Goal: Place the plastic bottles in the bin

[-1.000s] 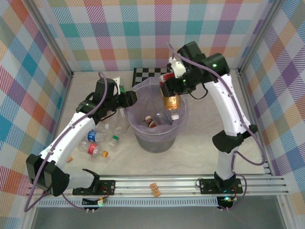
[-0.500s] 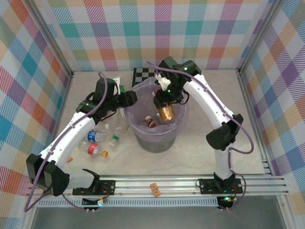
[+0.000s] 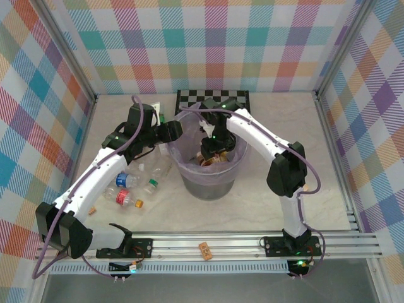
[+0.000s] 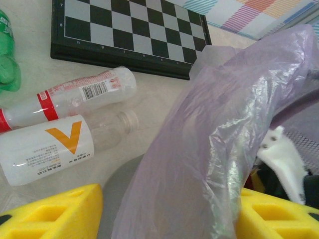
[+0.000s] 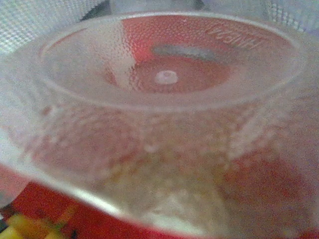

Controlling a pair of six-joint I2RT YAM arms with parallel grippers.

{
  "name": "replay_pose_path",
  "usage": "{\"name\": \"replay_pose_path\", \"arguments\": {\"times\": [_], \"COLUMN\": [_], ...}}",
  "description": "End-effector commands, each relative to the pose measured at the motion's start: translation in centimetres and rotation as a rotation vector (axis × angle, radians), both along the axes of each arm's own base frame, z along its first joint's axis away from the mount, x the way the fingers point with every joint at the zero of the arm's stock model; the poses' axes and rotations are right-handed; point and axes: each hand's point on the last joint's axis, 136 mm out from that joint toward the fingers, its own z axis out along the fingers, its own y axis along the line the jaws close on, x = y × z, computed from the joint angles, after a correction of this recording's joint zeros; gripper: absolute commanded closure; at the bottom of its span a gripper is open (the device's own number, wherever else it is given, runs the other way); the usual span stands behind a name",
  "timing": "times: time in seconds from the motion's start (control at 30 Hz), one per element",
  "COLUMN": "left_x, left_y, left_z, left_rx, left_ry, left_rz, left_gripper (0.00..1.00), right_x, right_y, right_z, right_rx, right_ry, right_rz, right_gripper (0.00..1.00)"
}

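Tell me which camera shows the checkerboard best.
Left wrist: the checkerboard lies close and sharp, with its squares and near edge plain. Top external shows it small at the back of the table, behind the bin, its near edge partly covered.

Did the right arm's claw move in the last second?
Yes. The right gripper has dropped from above the far rim of the bin down inside it, carrying the amber bottle with it.

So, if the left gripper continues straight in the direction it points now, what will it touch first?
Most likely the lavender bag draped over the rim of the bin; the left gripper, open, has it directly ahead, though depth is unclear.
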Motion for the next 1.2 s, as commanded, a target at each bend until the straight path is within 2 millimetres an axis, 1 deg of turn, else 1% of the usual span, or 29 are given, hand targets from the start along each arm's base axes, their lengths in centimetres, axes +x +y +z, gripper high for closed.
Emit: {"name": "replay_pose_path", "arguments": {"times": [0.0, 0.1, 0.2, 0.3, 0.4, 0.5, 0.53, 0.6, 0.7, 0.77, 0.83, 0.87, 0.93, 1.0, 1.07, 1.13, 1.17], "left_x": [-0.3, -0.3, -0.3, -0.3, -0.2, -0.2, -0.2, -0.2, -0.1, -0.1, -0.1, -0.1, -0.1, -0.1, -0.2, -0.2, -0.3], "left_y": [0.3, 0.2, 0.2, 0.2, 0.1, 0.0, 0.0, 0.0, -0.1, -0.1, 0.0, -0.1, -0.1, -0.1, -0.1, -0.1, 0.0], "left_z": [-1.5, -1.4, -1.4, -1.3, -1.3, -1.2, -1.2, -1.2, -1.1, -1.0, -1.0, -1.0, -1.0, -1.0, -1.0, -1.0, -1.1], "left_rx": [0.019, 0.014, 0.015, 0.013, 0.011, 0.007, 0.006, 0.005, 0.006, 0.005, 0.009, 0.01, 0.011, 0.011, 0.011, 0.013, 0.016], "left_ry": [0.042, 0.041, 0.041, 0.042, 0.042, 0.041, 0.043, 0.044, 0.042, 0.041, 0.041, 0.042, 0.042, 0.044, 0.046, 0.045, 0.045], "left_rz": [0.004, 0.004, 0.003, 0.002, -0.001, -0.002, -0.002, -0.004, -0.005, -0.006, -0.007, -0.009, -0.011, -0.011, -0.013, -0.013, -0.015], "left_gripper": [0.4, 0.4, 0.4, 0.4, 0.4, 0.4, 0.4, 0.4, 0.4, 0.4, 0.4, 0.4, 0.4, 0.4, 0.4, 0.4, 0.4], "right_x": [0.8, 0.7, 0.5, 0.4, 0.3, 0.2, 0.1, -0.1, -0.5, -1.0, -1.6, -1.9, -2.2, -2.2, -2.2, -2.5, -2.7], "right_y": [-0.1, -0.2, -0.2, -0.3, -0.2, 0.1, 0.1, 0.1, -0.2, -0.1, 0.0, -0.2, -0.7, -1.3, -1.9, -2.0, -2.2], "right_z": [-1.9, -3.4, -4.4, -4.5, -3.6, -1.5, -0.5, 1.7, 5.3, 8.0, 10.1, 11.2, 12.5, 12.9, 13.9, 16.0, 17.6], "right_rx": [-0.023, -0.023, -0.005, 0.005, 0.014, 0.032, 0.04, 0.049, 0.069, 0.121, 0.17, 0.183, 0.18, 0.151, 0.145, 0.198, 0.24], "right_ry": [-0.024, -0.025, -0.034, -0.035, -0.043, -0.061, -0.073, -0.105, -0.147, -0.18, -0.196, -0.207, -0.219, -0.232, -0.263, -0.313, -0.343], "right_rz": [-0.034, -0.052, -0.076, -0.092, -0.086, -0.076, -0.069, -0.061, -0.06, -0.049, -0.036, -0.035, -0.031, -0.026, -0.024, -0.024, -0.031], "right_gripper": [0.54, 0.52, 0.51, 0.46, 0.41, 0.36, 0.35, 0.31, 0.22, 0.2, 0.19, 0.16, 0.07, 0.05, 0.07, 0.08, 0.08]}}
